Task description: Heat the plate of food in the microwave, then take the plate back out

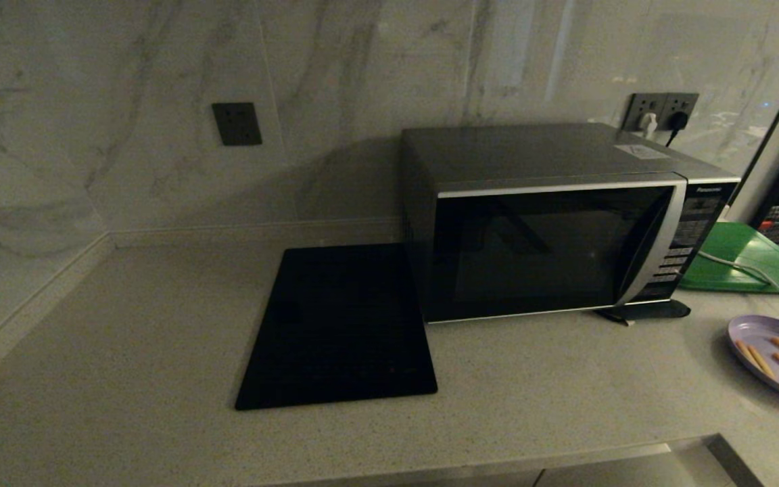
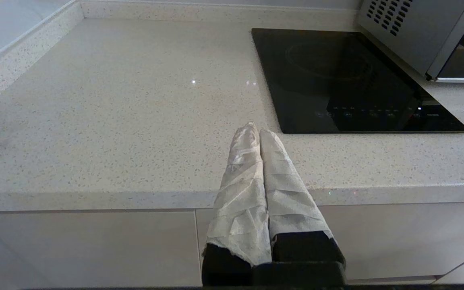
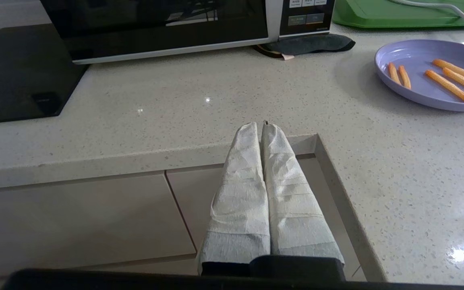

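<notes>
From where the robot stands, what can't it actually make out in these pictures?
- Inside the microwave: in every view the shut door's dark glass hides the cavity.
- The plate of food: the head view's edge cuts off its right side; the right wrist view clips it too.
- Keypad labels: too small to read.
- Both arms: absent from the head view. Only the wrist views show the left gripper and right gripper, shut and holding nothing, at the counter's front edge.

— Support surface?
— Speckled pale stone counter (image 1: 126, 352), marble wall behind.
— Items resting directly on it?
— Microwave (image 1: 552, 250), door shut; flat black slab (image 1: 339, 325) just beside its left side; green board (image 1: 748, 260) to its right; plate of food (image 1: 768, 355) near the right edge, apart from the microwave; a dark pad (image 1: 646, 311) at the microwave's front right corner.
</notes>
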`<state>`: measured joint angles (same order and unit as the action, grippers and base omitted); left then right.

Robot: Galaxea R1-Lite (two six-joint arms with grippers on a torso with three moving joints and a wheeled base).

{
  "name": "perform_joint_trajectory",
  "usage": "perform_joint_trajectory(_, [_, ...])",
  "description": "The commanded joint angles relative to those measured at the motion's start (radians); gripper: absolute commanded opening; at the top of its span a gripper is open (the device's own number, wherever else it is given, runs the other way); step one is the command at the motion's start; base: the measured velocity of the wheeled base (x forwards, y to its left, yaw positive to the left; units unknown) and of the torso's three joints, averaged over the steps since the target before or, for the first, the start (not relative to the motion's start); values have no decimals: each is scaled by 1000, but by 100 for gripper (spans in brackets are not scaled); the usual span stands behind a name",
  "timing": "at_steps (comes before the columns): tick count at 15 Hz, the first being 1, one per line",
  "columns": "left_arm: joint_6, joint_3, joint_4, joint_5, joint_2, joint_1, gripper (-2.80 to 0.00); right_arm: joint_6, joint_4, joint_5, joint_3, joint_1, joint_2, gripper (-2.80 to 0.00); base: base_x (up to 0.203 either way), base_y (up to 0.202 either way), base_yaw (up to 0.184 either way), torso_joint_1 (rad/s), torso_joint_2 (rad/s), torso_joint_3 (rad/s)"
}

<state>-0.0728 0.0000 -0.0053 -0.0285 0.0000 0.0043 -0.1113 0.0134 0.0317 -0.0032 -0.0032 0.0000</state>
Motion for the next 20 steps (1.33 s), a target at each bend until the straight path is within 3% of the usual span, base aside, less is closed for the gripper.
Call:
perform_joint_trajectory(1, [-1,0,-1,-1,2,0,-280,2,0,1,0,0,2,-280,0,0,0,0,0,0])
perform_joint_trajectory(20, [-1,0,-1,-1,2,0,-280,-16,0,4,-1,0,0,-280,0,0,0,0,0,0])
